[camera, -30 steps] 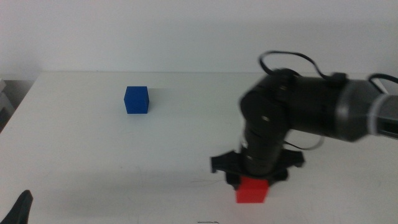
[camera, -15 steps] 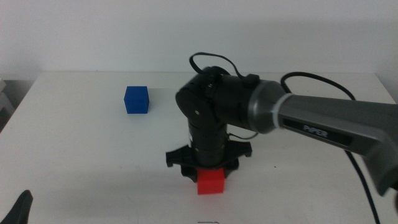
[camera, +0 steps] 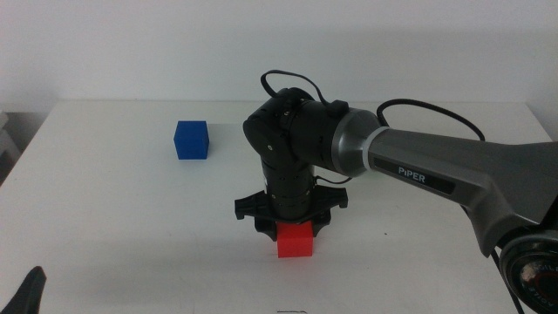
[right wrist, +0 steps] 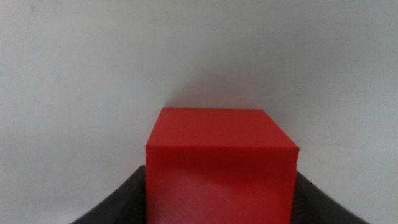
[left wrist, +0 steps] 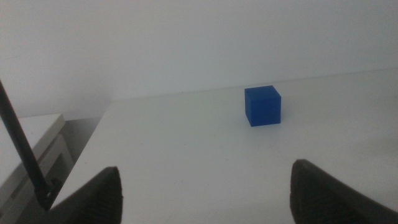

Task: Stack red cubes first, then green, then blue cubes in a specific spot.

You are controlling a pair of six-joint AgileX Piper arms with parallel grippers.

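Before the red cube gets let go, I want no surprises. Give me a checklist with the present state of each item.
1. Right gripper shut on the red cube: ok; the right wrist view shows the cube squarely between the jaws.
2. Cube resting on the table: cannot tell; contact underneath is not visible.
3. Blue cube apart from the right arm: ok; it sits well off toward the far left.
4. Left gripper out of the way: ok; open, waiting at the near left corner, facing the blue cube.
5. Green cube located: not ok; it appears in no view.
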